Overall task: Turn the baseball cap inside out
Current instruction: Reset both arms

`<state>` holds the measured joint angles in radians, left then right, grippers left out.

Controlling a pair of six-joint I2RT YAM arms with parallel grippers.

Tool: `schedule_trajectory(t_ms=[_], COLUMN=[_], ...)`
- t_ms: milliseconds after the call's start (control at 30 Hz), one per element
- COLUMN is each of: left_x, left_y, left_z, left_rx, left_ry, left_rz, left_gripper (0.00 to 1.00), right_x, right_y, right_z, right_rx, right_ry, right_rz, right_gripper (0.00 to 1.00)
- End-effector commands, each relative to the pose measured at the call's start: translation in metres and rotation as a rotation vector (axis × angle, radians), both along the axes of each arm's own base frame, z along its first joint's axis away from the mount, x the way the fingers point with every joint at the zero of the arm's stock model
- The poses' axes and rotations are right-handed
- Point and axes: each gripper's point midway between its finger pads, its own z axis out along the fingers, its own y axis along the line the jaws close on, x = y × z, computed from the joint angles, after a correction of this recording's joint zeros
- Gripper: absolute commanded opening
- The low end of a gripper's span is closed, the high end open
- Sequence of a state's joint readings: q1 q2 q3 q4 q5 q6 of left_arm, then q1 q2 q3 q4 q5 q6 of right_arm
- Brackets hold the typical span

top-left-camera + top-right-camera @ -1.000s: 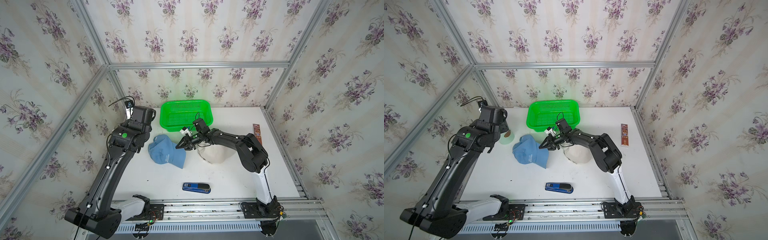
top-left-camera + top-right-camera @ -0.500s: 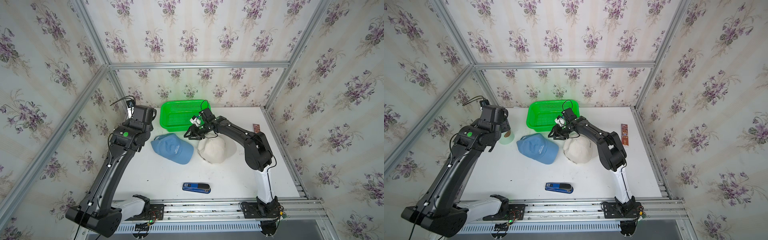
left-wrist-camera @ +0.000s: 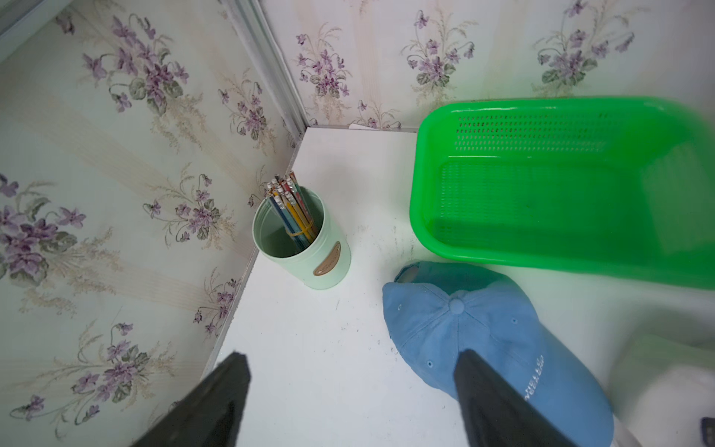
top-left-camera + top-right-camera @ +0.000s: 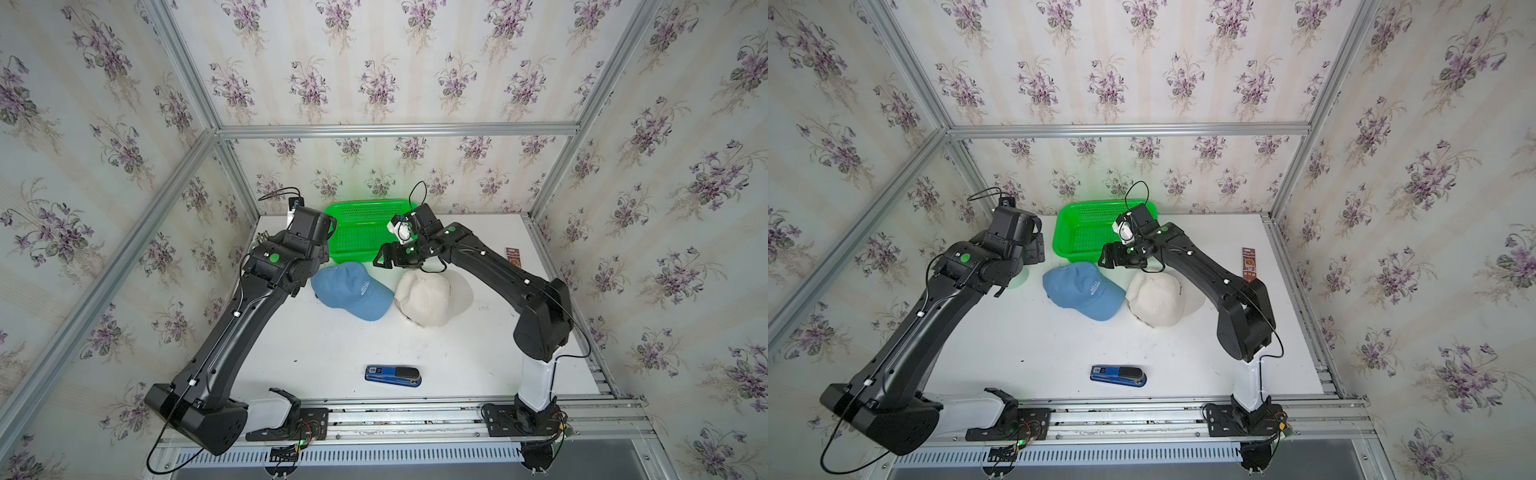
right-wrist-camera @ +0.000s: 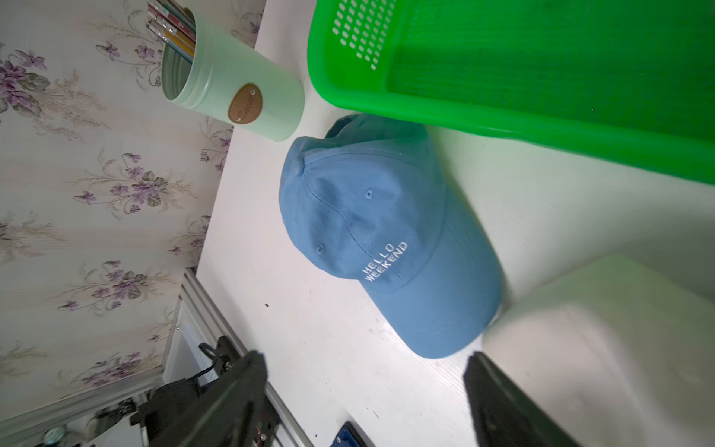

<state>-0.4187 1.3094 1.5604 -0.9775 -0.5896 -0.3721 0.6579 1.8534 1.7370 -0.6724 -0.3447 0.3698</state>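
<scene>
The left wrist view shows the mint cup point(image 3: 329, 247) of pencils point(image 3: 288, 209); in both top views the left arm point(image 4: 249, 324) hides most of it. The right wrist view lets you read HELLO WEEKEND on the blue cap point(image 5: 371, 216). Only the top views show the whole stapler point(image 4: 392, 376). I count 2 caps, 1 green basket point(image 4: 368, 203), 1 stapler, 1 cup. The blue cap sits dome up on the table point(image 4: 324, 345) by the basket, the cream cap point(image 4: 424, 299) just beside it. Both the left gripper point(image 3: 350, 356) and right gripper point(image 5: 365, 356) are wide open, holding nothing.
</scene>
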Motion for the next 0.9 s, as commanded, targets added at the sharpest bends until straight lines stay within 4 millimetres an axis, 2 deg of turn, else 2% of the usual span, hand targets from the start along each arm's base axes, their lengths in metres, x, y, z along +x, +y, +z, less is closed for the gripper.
schedule_trajectory(t_ms=[0, 33, 100, 133, 233, 300, 367, 400, 467, 567, 733, 867], left_x=[0.004, 0.006, 0.011, 0.014, 0.017, 0.021, 0.026, 0.028, 0.033, 0.033, 0.026, 0.014], left_y=[0.005, 0.007, 0.013, 0.015, 0.027, 0.029, 0.032, 0.035, 0.034, 0.054, 0.082, 0.099], left_z=[0.006, 0.007, 0.000, -0.007, -0.030, -0.046, -0.067, -0.079, -0.099, -0.125, -0.142, -0.162], left_rx=[0.105, 0.108, 0.079, 0.060, 0.011, 0.040, 0.074, 0.089, 0.120, 0.059, 0.112, 0.087], left_ry=[-0.022, -0.040, -0.047, -0.035, 0.021, 0.042, 0.042, 0.032, -0.009, -0.056, -0.080, -0.087], left_rz=[-0.044, -0.050, -0.057, -0.057, -0.025, -0.042, -0.056, -0.063, -0.118, -0.050, 0.005, 0.050], left_gripper=[0.99, 0.99, 0.99, 0.99, 0.99, 0.99, 0.99, 0.99, 0.99, 0.99, 0.99, 0.99], right_x=[0.026, 0.035, 0.056, 0.062, 0.062, 0.057, 0.053, 0.049, 0.044, 0.035, 0.028, 0.024], right_y=[-0.056, -0.080, -0.147, -0.174, -0.258, -0.300, -0.327, -0.338, -0.344, -0.356, -0.369, -0.371], right_z=[0.019, 0.022, 0.031, 0.035, 0.039, 0.030, 0.022, 0.018, 0.008, -0.015, -0.064, -0.078], right_rx=[-0.132, -0.156, -0.170, -0.157, -0.095, -0.130, -0.186, -0.214, -0.243, -0.284, -0.329, -0.324], right_ry=[-0.190, -0.211, -0.246, -0.270, -0.340, -0.380, -0.457, -0.507, -0.615, -0.724, -0.800, -0.857], right_rz=[-0.156, -0.222, -0.413, -0.491, -0.701, -0.789, -0.848, -0.874, -0.865, -0.890, -0.915, -0.924], right_gripper=[1.00, 1.00, 1.00, 1.00, 1.00, 1.00, 1.00, 1.00, 1.00, 1.00, 1.00, 1.00])
